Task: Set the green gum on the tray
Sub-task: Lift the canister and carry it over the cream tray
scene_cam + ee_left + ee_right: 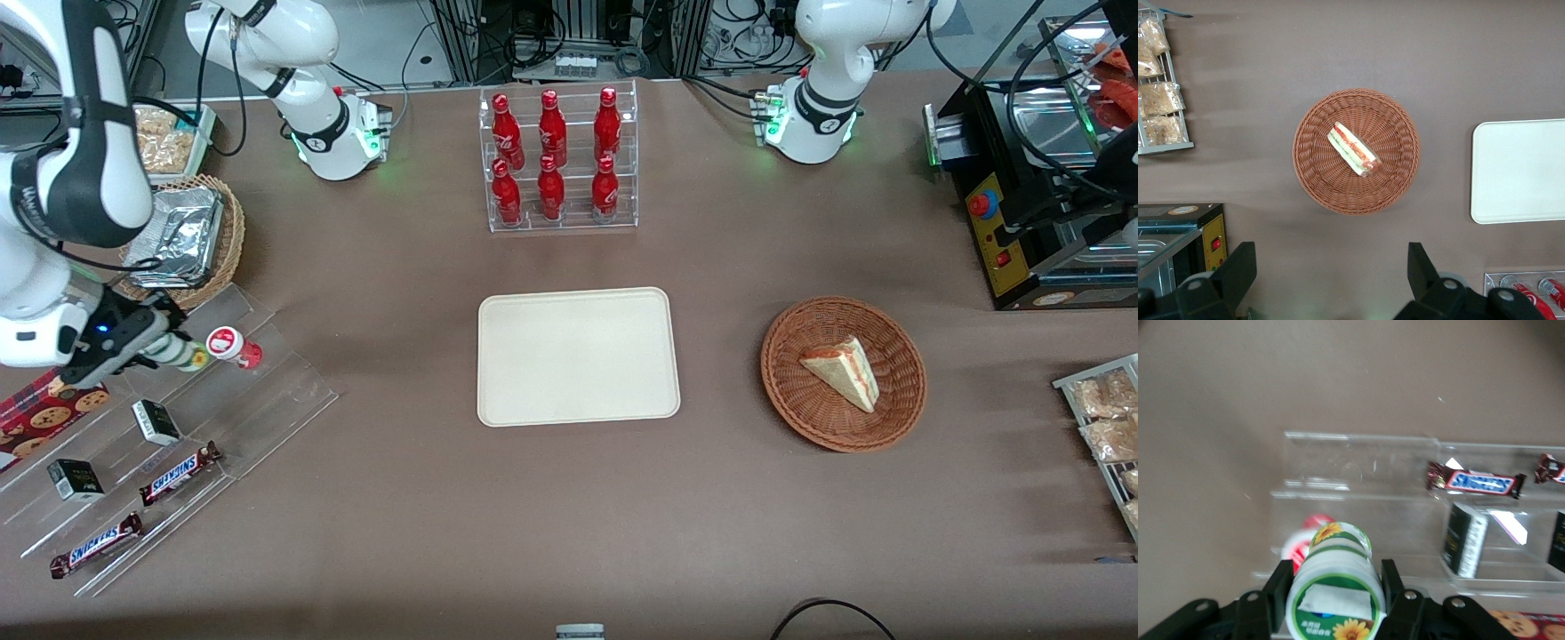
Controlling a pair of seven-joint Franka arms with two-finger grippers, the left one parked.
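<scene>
My right gripper (164, 348) is at the working arm's end of the table, over the clear stepped display rack (178, 418). It is shut on the green gum (1335, 590), a small white bottle with a green-and-white lid and sunflower label; one finger (1277, 590) presses each side. In the front view the green gum (182, 355) pokes out of the gripper, next to the red-lidded bottle (233, 345). The cream tray (578, 356) lies bare at the table's middle, well away from the gripper toward the parked arm's end.
The rack holds Snickers bars (178, 473), small dark boxes (156, 421) and the red-lidded bottle (1305, 537). A wicker basket with foil packs (191, 236) stands beside the gripper. A rack of red bottles (556, 160) and a brown basket holding a sandwich (843, 373) flank the tray.
</scene>
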